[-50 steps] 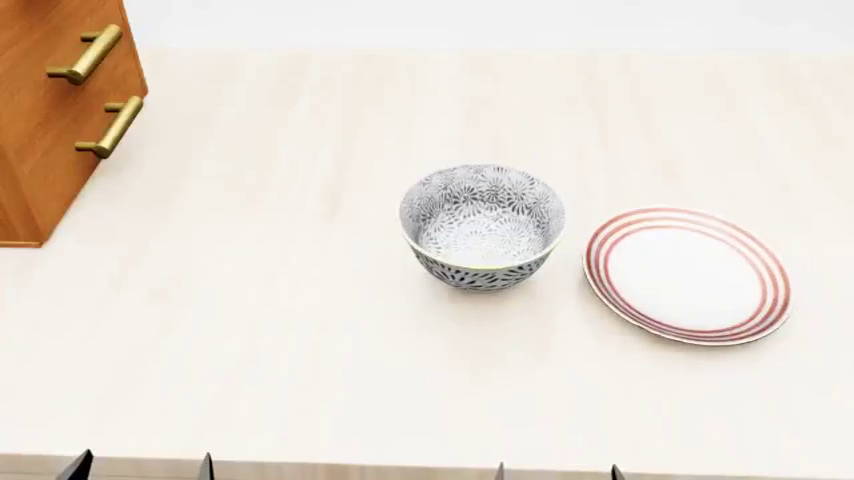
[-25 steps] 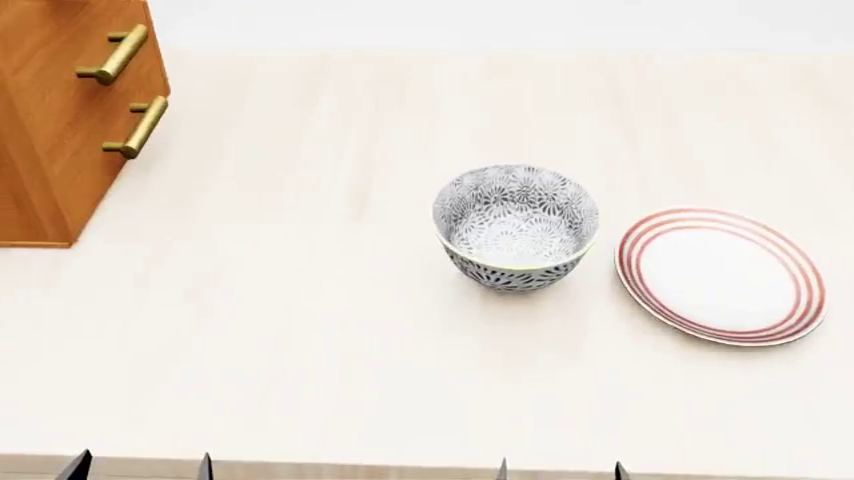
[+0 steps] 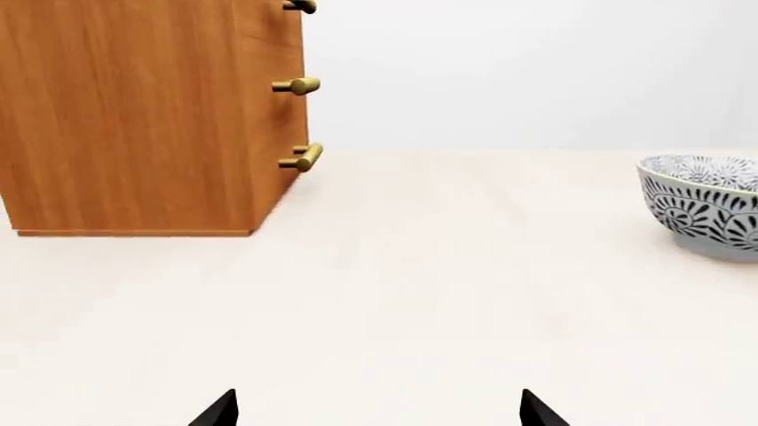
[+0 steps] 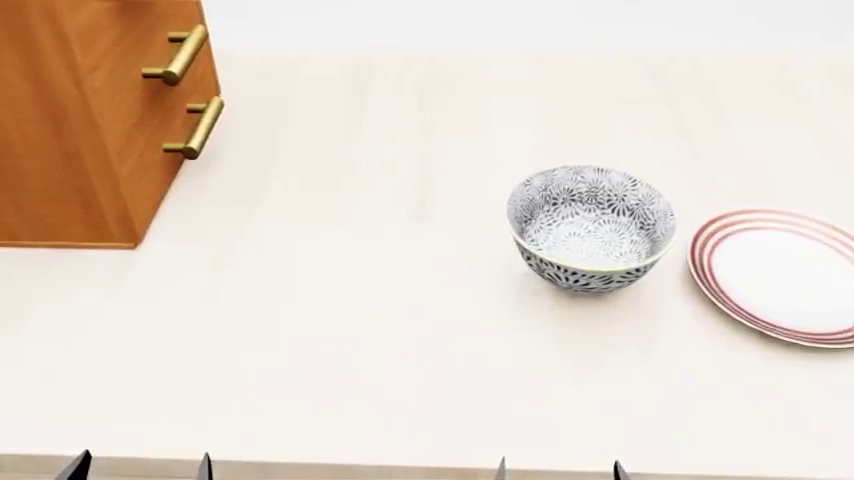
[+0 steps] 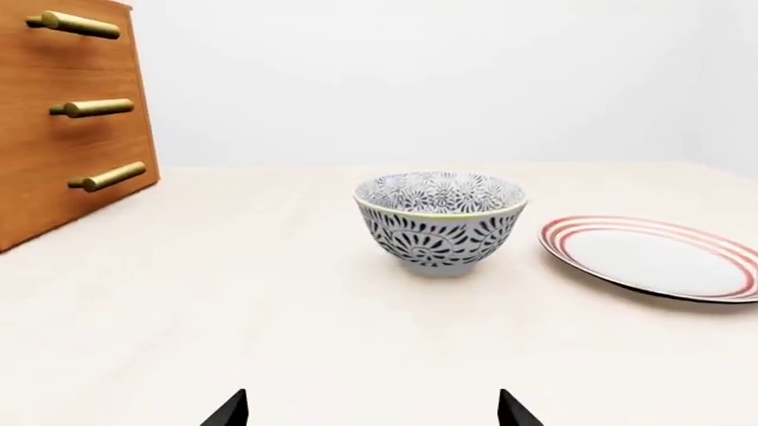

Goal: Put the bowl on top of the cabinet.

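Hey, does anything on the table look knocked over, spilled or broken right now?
Nothing stands out. The bowl sits upright and empty, the plate lies flat beside it, and the cabinet stands square.

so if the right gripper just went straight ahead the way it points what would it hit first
Most likely the bowl: in the right wrist view it stands on the table ahead of the open right gripper, slightly off centre, nothing between. Depth is uncertain.

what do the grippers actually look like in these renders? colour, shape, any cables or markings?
Only fingertips show. Left gripper and right gripper: each a pair of plain black, pointed, wedge-shaped tips. No cables, markings or sleeves visible. The arms and gripper bodies are out of frame in every view.
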Controlling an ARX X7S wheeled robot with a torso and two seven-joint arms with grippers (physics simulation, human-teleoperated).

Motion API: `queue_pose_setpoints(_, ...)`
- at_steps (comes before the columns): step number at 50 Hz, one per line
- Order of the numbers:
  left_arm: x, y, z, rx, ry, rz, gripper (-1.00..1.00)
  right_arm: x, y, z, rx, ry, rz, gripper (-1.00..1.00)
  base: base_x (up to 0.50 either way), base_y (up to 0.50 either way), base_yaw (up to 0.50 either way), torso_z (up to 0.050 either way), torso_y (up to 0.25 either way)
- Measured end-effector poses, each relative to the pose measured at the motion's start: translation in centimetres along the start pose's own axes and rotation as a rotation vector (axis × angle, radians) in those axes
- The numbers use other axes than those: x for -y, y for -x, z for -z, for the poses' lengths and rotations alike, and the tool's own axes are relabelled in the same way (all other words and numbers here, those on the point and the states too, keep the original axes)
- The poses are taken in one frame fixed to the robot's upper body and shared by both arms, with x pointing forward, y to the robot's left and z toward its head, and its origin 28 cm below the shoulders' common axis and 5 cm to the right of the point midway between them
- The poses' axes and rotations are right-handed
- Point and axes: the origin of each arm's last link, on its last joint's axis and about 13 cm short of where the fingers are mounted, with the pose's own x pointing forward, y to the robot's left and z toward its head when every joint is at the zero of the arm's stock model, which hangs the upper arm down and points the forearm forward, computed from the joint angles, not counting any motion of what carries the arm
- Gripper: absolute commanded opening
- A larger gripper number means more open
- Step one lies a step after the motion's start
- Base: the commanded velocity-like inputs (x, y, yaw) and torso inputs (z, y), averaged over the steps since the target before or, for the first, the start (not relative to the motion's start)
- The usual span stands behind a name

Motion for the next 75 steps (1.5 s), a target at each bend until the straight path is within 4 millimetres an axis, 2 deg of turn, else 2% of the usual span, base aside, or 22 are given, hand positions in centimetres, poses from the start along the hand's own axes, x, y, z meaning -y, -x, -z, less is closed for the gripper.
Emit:
queue_pose_setpoints(13, 0.0, 0.0, 0.0, 0.000, 0.000, 0.000, 1.00, 0.0, 0.0, 0.0, 0.000, -0.001, -0.001, 1.00, 0.00, 0.23, 0.00, 0.000, 0.000)
queue_pose_setpoints(32, 0.2, 0.2, -0.2, 0.014, -0.017, 0.007, 1.00, -0.3, 0.4, -0.4, -0.009, 0.023, 0.035, 1.00, 0.00, 0.00, 0.00, 0.000, 0.000)
queue_pose_setpoints(45, 1.3, 2.5, -1.8, 0.077, -0.078, 0.018, 1.00, -0.9, 3.2, -2.6, 0.093, 0.062, 0.145, 1.00, 0.00, 0.00, 0.00, 0.000, 0.000)
queue_pose_setpoints(57, 2.1, 4.7, -3.4, 0.106, -0.087, -0.019, 1.00, -0.8, 6.0, -3.9, 0.254, 0.058, 0.134, 1.00, 0.00, 0.00, 0.00, 0.000, 0.000)
queue_pose_setpoints(67, 2.0, 5.9, -3.9, 0.170, -0.136, -0.042, 1.00, -0.7, 7.0, -4.2, 0.319, 0.058, 0.146, 1.00, 0.00, 0.00, 0.00, 0.000, 0.000)
queue_pose_setpoints(75, 2.1, 6.0, -3.7, 0.195, -0.176, -0.043, 1.00, -0.7, 7.2, -4.3, 0.335, 0.057, 0.143, 1.00, 0.00, 0.00, 0.00, 0.000, 0.000)
